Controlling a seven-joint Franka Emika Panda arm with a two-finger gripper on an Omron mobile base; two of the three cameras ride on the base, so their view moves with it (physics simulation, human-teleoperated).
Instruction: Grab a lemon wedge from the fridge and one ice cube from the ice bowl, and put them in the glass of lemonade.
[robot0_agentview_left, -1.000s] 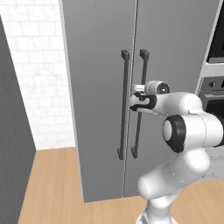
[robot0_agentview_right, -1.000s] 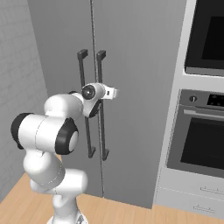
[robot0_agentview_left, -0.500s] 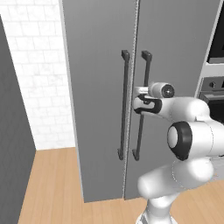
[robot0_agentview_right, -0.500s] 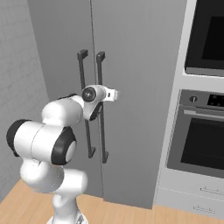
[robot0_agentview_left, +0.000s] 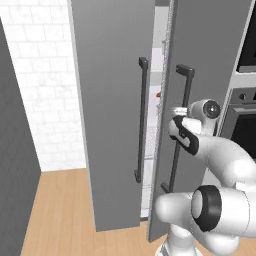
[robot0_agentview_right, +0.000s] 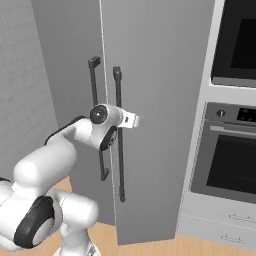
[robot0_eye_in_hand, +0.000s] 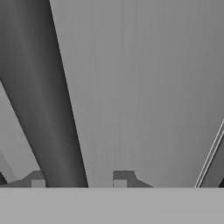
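Observation:
The fridge (robot0_agentview_left: 110, 100) is a tall grey two-door unit. Its right door (robot0_agentview_left: 210, 55) stands slightly ajar, and a strip of white shelved interior (robot0_agentview_left: 159, 70) shows in the gap, with a small orange item (robot0_agentview_left: 158, 94) inside. My gripper (robot0_agentview_left: 178, 111) is shut on the right door's dark bar handle (robot0_agentview_left: 182, 145), about halfway up. From the other side the gripper (robot0_agentview_right: 132, 120) sits on that handle (robot0_agentview_right: 120, 160). In the hand view the bar (robot0_eye_in_hand: 48, 109) runs between the fingertips (robot0_eye_in_hand: 37, 179). The lemon wedge, ice bowl and glass of lemonade are out of view.
The left door's handle (robot0_agentview_left: 142, 120) hangs beside the gap. A built-in oven (robot0_agentview_right: 232, 165) with drawers below stands right of the fridge. A white tiled wall (robot0_agentview_left: 40, 100) and a dark side wall (robot0_agentview_left: 12, 165) lie to the left, above wooden floor (robot0_agentview_left: 60, 210).
The jaws have shut on the right door's handle, and that door has swung out from closed, showing the white interior. The arm has drawn back with it.

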